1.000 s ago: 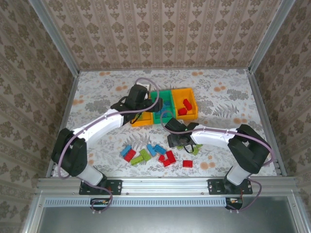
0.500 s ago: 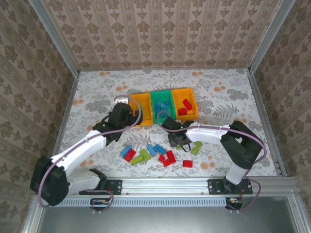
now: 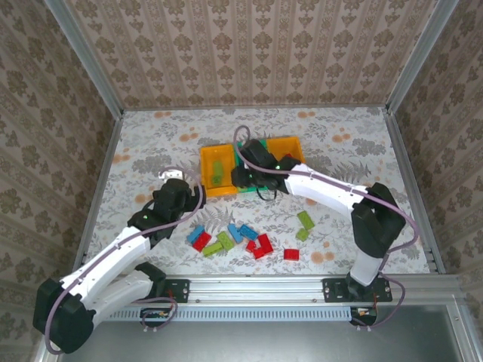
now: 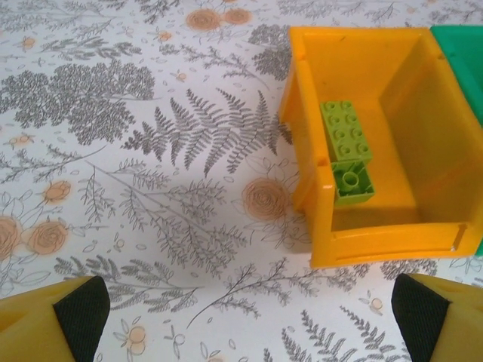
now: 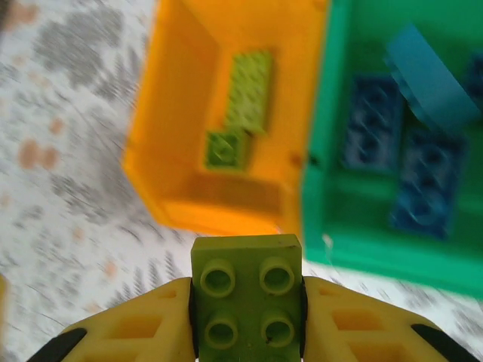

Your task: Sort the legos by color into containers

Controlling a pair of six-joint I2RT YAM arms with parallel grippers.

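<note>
The left gripper (image 4: 245,317) hangs empty over the floral table (image 4: 151,151), jaws spread wide, near the left orange bin (image 4: 362,36), which holds two lime green bricks (image 4: 346,132). The right gripper (image 5: 246,332) clamps a lime green two-by-two brick (image 5: 246,290) by the near edge where that bin meets the green bin (image 5: 355,245) holding blue bricks (image 5: 423,185). Loose legos (image 3: 241,240) lie on the table nearer the arm bases.

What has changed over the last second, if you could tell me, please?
The right gripper left the loose pile and swung up to the left orange bin, shut on a lime green brick. The left gripper, open, pulled back from the bins toward its base. The bins and the rest of the loose pile stayed put.
</note>
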